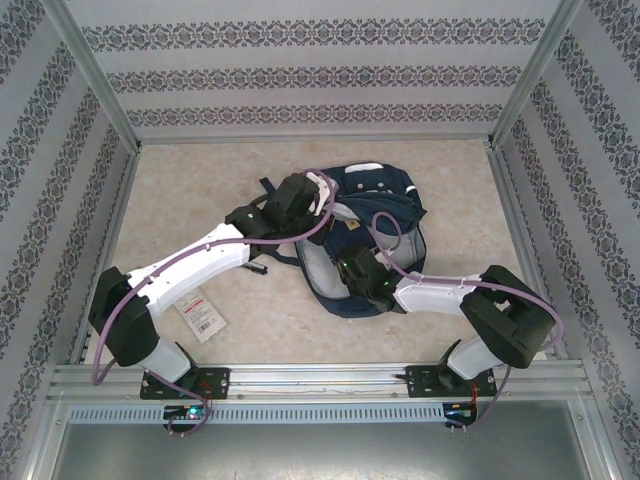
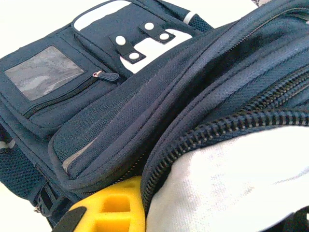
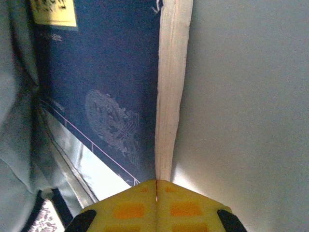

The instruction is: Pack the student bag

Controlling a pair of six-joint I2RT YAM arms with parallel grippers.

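The student bag (image 1: 385,190), a dark navy backpack with white patches, lies open in the middle of the table. My left gripper (image 1: 305,195) is shut on the zipper rim of its main opening, holding that rim up. In the left wrist view one yellow finger (image 2: 113,210) sits under the zipper rim of the bag (image 2: 120,111), beside the white lining. My right gripper (image 1: 355,268) reaches into the opening. In the right wrist view it (image 3: 156,186) is shut with nothing between its tips. A navy book (image 3: 111,87) stands inside, its page edge touching those tips.
A small white and red card (image 1: 203,312) lies on the table near the left arm. Patterned walls and metal posts (image 1: 95,75) close in the table on three sides. The bag's grey lining (image 3: 241,121) runs along the right of the book.
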